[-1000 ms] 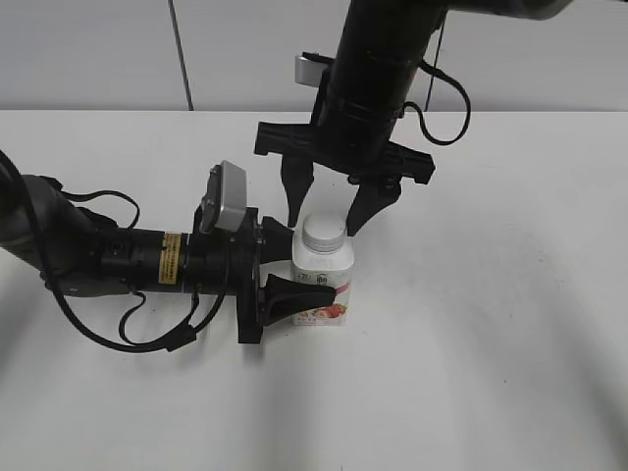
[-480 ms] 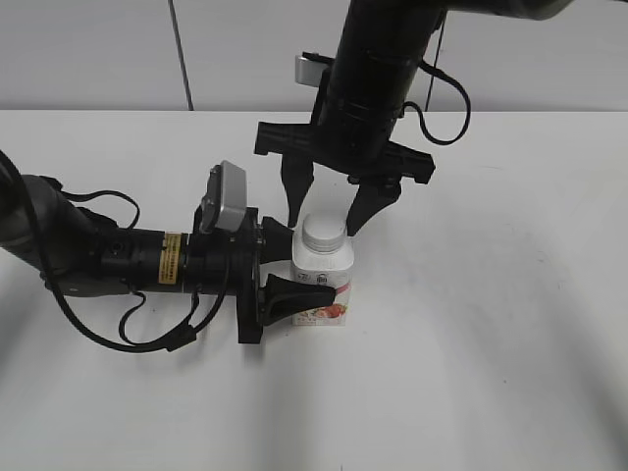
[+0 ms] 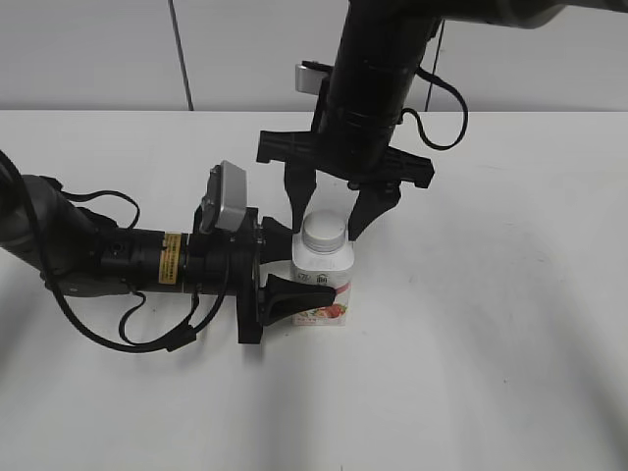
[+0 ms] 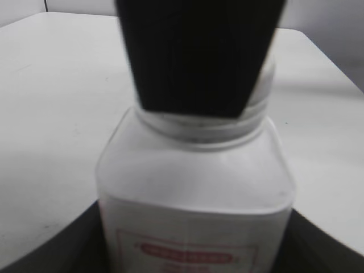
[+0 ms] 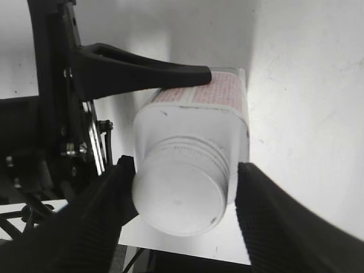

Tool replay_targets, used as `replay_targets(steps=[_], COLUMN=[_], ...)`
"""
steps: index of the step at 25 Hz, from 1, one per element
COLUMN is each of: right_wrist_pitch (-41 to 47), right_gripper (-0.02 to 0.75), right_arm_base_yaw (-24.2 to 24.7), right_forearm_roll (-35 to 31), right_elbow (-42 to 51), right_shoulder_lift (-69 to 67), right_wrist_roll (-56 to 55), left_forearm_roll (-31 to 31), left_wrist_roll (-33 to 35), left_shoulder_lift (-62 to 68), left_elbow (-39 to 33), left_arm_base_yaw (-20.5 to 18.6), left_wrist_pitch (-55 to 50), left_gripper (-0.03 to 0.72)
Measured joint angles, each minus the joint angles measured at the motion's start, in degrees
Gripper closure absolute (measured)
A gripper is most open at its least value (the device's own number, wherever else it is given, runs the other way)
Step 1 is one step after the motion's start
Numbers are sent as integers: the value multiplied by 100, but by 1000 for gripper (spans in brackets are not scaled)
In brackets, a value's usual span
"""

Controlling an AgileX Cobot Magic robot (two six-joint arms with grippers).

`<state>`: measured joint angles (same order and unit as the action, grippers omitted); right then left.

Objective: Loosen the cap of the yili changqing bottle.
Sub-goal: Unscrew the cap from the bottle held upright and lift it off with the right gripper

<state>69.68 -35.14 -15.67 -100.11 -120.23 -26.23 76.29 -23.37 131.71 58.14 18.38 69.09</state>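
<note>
The yili changqing bottle stands upright near the middle of the white bench, its label with the red fruit picture facing the exterior camera. The left end effector reaches in sideways and is clamped on the bottle's body, one finger across the front label, the other behind. The right end effector hangs above with its jaws apart, straddling the cap; in the right wrist view one finger seems to touch the cap's side, while the other sits just beside it, so the cap is not yet pinched.

The bottle looks like thin plastic, light and somewhat yielding, so squeezing the body hard would probably dent it. The squarish walls should resist turning in the left grip. The cap looks stiff, and its side is the best place to take hold, low enough for full pad contact but clear of the shoulder.

The bench around the bottle is bare, and the edges are well away. The real constraint is the left end effector's camera housing near the right fingers' sweep.
</note>
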Motion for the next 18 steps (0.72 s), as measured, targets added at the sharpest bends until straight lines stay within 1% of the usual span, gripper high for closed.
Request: replay_targets(steps=[6,13,16,18], right_wrist_pitch=[0,0,0,0], right_gripper=[310,336,342,342], right_arm_base_yaw=[0,0,0,0], right_forearm_roll=[22,22,23,28], right_elbow=[0,0,0,0], right_shoulder_lift=[0,-4,-4,-4], right_wrist_roll=[0,12,252,737], left_forearm_roll=[0,0,0,0], left_wrist_roll=[0,0,0,0], left_shoulder_lift=[0,0,0,0], left_elbow=[0,0,0,0], left_arm_base_yaw=[0,0,0,0], left_wrist_pitch=[0,0,0,0], left_gripper=[246,246,246,246])
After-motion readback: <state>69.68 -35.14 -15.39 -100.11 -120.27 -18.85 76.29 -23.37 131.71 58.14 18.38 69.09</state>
